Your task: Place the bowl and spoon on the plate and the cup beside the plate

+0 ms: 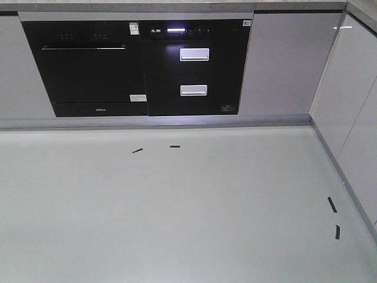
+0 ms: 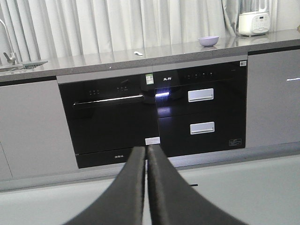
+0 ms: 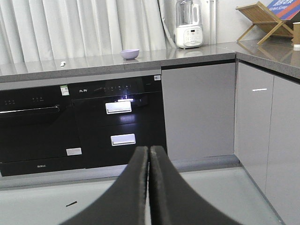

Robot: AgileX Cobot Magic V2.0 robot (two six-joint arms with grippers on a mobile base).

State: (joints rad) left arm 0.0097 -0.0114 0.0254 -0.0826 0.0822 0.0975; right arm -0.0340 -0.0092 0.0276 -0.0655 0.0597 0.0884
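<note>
The lavender bowl (image 2: 208, 41) stands far off on the grey countertop, and the right wrist view shows this bowl (image 3: 130, 54) too. A small pale piece, apparently the spoon (image 2: 138, 53), lies on the counter left of it, and the spoon (image 3: 62, 63) is also tiny in the right wrist view. A brown cup (image 3: 296, 35) with a white base band shows at the right edge on the side counter. The plate is out of view. My left gripper (image 2: 146, 149) and right gripper (image 3: 148, 147) are both shut on nothing, raised above counter height and far from the counter.
Black built-in oven (image 1: 88, 65) and drawer unit (image 1: 194, 71) fill the cabinet front ahead. Grey cabinets (image 1: 353, 118) run along the right. A blender (image 3: 189, 23), a wooden rack (image 3: 262, 18) and a sink faucet (image 2: 7, 42) sit on the counters. Black tape marks (image 1: 333, 204) dot the floor.
</note>
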